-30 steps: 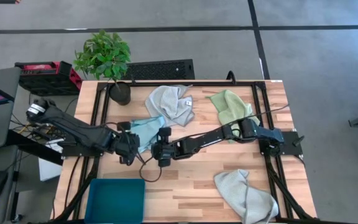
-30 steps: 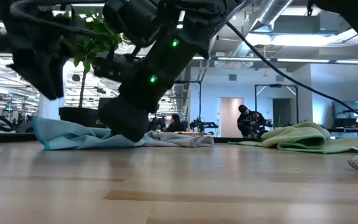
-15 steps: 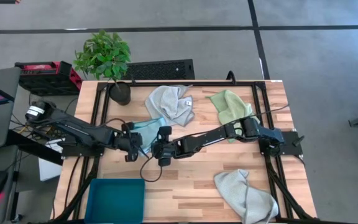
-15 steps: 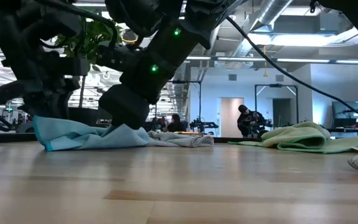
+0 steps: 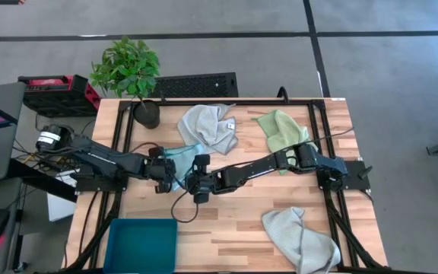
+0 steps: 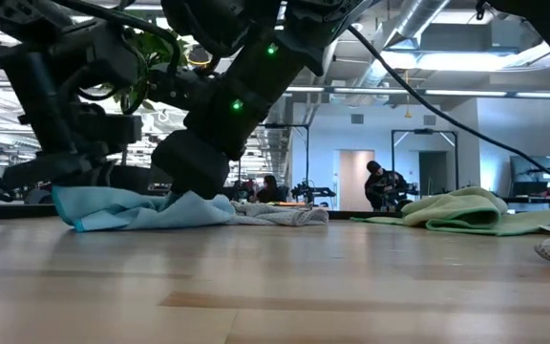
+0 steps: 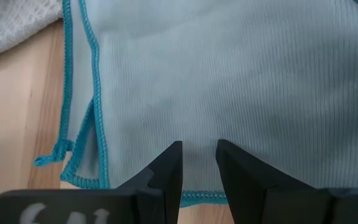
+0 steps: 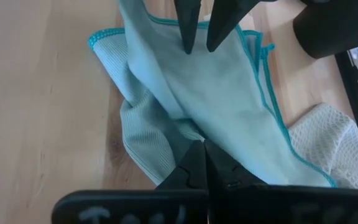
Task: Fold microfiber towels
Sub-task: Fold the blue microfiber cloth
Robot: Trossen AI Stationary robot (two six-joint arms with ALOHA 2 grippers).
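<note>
The light blue towel (image 5: 181, 156) lies crumpled on the table left of centre. It also shows in the low view (image 6: 127, 210). My right gripper (image 5: 196, 177) is shut on it at its near right part. My left gripper (image 5: 166, 169) stands over the towel's near left edge (image 7: 191, 198), fingers a narrow gap apart and pointing down at the cloth (image 7: 229, 74). A pale grey towel with a white tag (image 5: 210, 125), a light green towel (image 5: 284, 129) and a second pale grey towel (image 5: 299, 236) lie bunched elsewhere. My right gripper pinches a raised fold of the light blue towel (image 8: 188, 134) between its two shut fingers, slanting down from the table's right side. The cloth rises in a small peak (image 6: 194, 198) to the fingers, and the rest lies slack on the table. Whether my left gripper's fingertips (image 8: 188, 31) touch the cloth, I cannot tell.
A potted plant (image 5: 131, 72) stands at the far left corner. A teal bin (image 5: 141, 243) stands at the near left edge. Bare wood lies between the bin and the near grey towel.
My left gripper has moved toward the table's right and far side and come down over the light blue towel's left edge. My right gripper has drawn the part of the towel it holds up into a small peak, while the rest has stayed on the table.
</note>
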